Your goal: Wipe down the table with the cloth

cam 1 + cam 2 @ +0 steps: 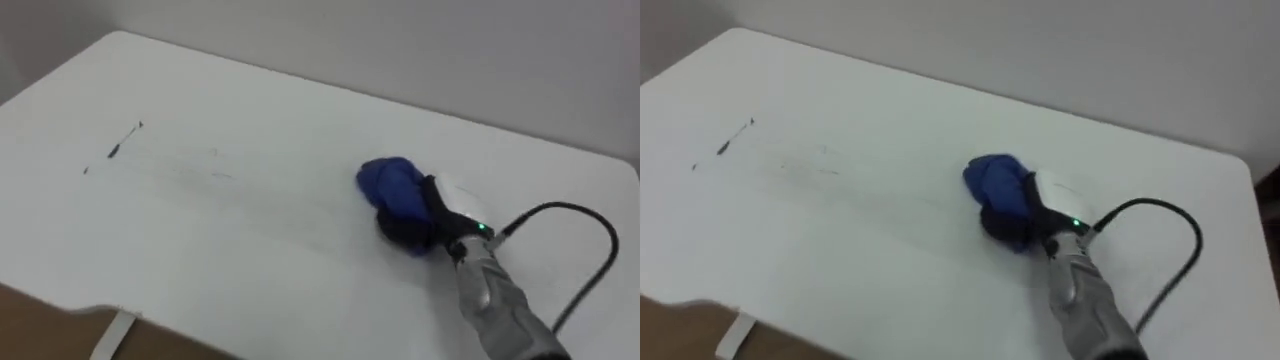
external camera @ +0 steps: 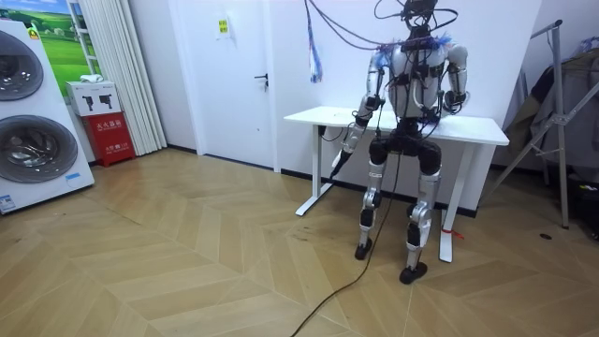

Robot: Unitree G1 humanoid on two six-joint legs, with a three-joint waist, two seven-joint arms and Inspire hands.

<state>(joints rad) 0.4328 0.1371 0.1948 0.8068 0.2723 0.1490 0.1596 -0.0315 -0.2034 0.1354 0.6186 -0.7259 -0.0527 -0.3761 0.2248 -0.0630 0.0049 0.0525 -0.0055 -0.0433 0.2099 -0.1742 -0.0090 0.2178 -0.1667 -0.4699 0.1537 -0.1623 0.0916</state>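
Right hand (image 1: pixel 412 226) clenches a bunched blue cloth (image 1: pixel 388 183) on the white table (image 1: pixel 250 240), well apart from dark marks (image 1: pixel 122 142) far left; left hand (image 2: pixel 339 163) hangs below its edge.

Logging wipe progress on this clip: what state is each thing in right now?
white rectangular table: thin dark marks on its far left part, not yet wiped
bunched blue cloth: on the tabletop, right of the middle, far from the marks
right hand: curled on the cloth
left hand: hanging low beside the table
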